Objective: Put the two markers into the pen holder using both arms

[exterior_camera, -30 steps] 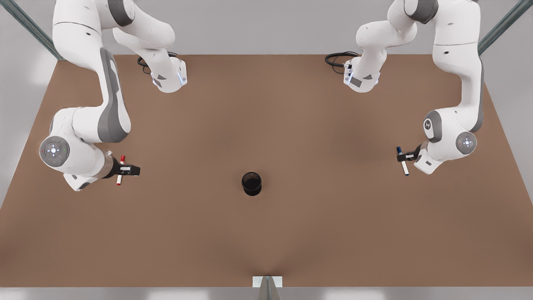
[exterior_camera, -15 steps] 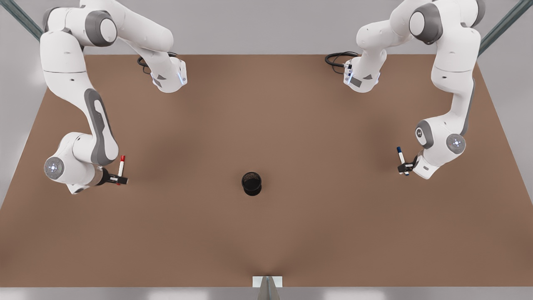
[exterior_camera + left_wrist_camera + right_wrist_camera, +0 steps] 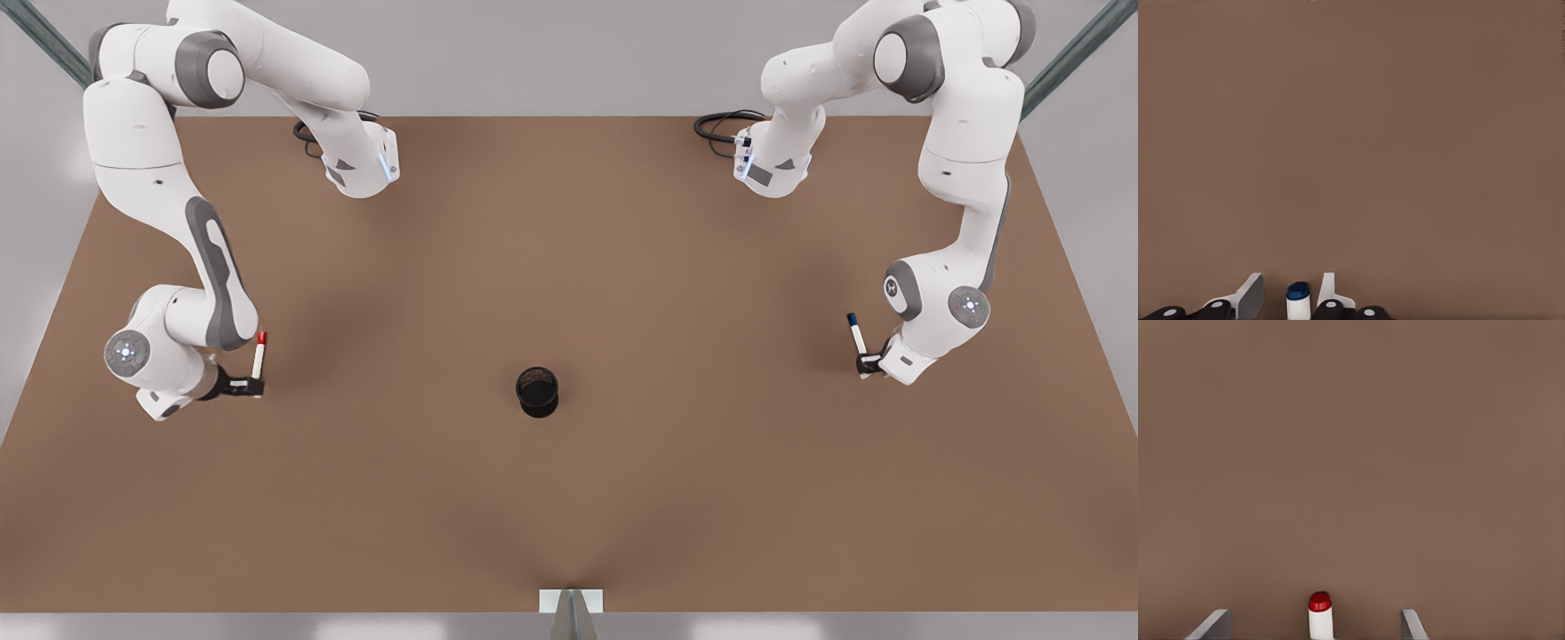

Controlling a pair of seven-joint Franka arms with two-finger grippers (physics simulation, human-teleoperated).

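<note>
- My left tool [image 3: 868,364] sits low at the front view's right, its two fingers [image 3: 1253,295] a little apart on either side of the blue-capped marker [image 3: 855,336]. In the left wrist view I see a thin gap on each side of the barrel, so it is not pinching.
- That marker lies on the brown worktop [image 3: 569,267]. Its blue cap points away from the tool towards the far edge, and the tool straddles its near end.
- My right tool [image 3: 244,387] is low at the front view's left, its fingers [image 3: 1213,623] spread wide, with the red-capped marker [image 3: 259,352] midway between them and touching neither.
- The red marker lies the same way, cap towards the far edge and near end inside the tool.
- The pen holder [image 3: 537,391] stands upright in the middle of the worktop, between the two tools and well apart from both.
- Both wrist views cut off the markers' barrels and the fingers' bases at the picture edge.
- In the front view the near ends of both markers are covered by the tools.
</note>
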